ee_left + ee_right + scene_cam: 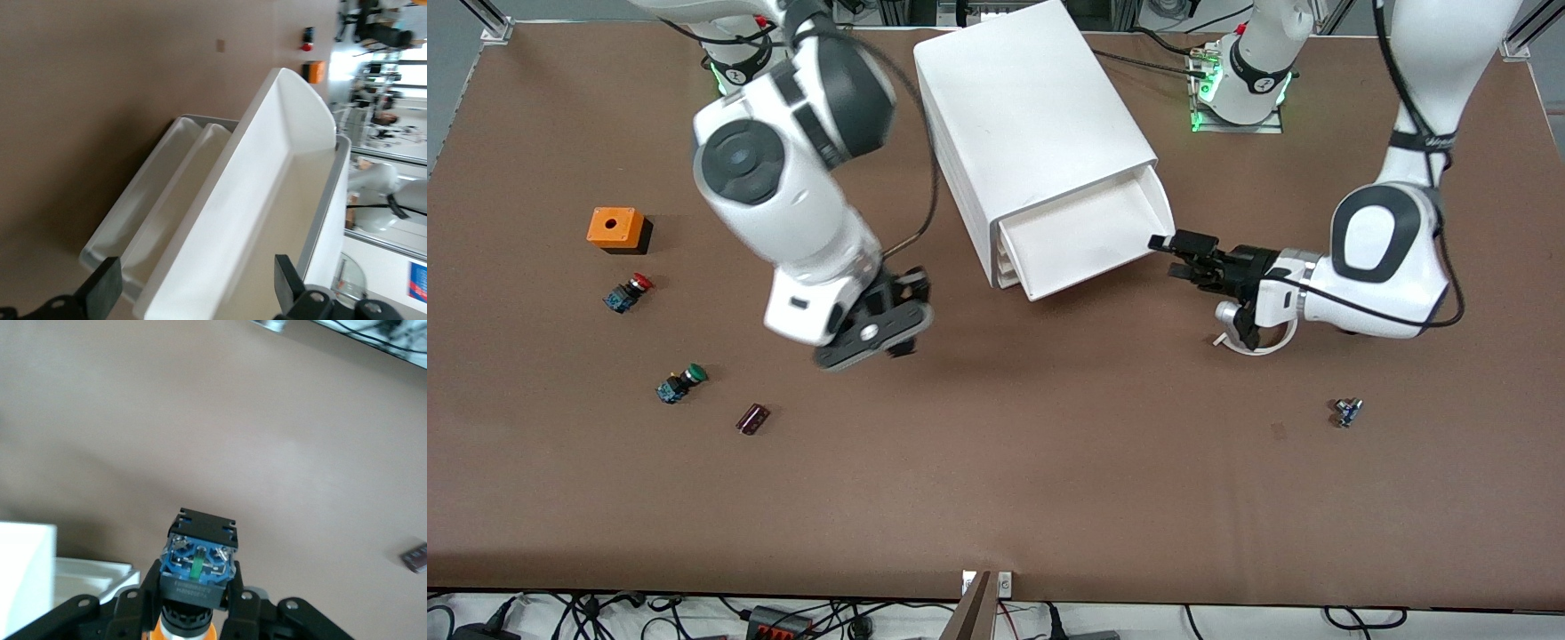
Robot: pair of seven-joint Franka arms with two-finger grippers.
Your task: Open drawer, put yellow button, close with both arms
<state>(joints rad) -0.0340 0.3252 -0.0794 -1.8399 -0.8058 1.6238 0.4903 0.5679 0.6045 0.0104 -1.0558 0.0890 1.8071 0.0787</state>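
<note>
One brown mat (1049, 480) covers the whole table.

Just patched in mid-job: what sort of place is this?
Likely a robotics lab: two arms bolted to a brown-covered table, a white cabinet with loose switches as test props, and cables along the table's edge.

- The cabinet (1032, 133) stands at twelve o'clock on the table (1049, 498), with the drawer (1089, 240) pulled out toward the front camera.
- The left gripper (1169, 256) straddles the drawer's corner.
- The right gripper (197, 603), at the cabinet's eight o'clock, clamps the button (199, 560).
- Two switches (627, 292) (680, 384) lie at nine o'clock.
</note>
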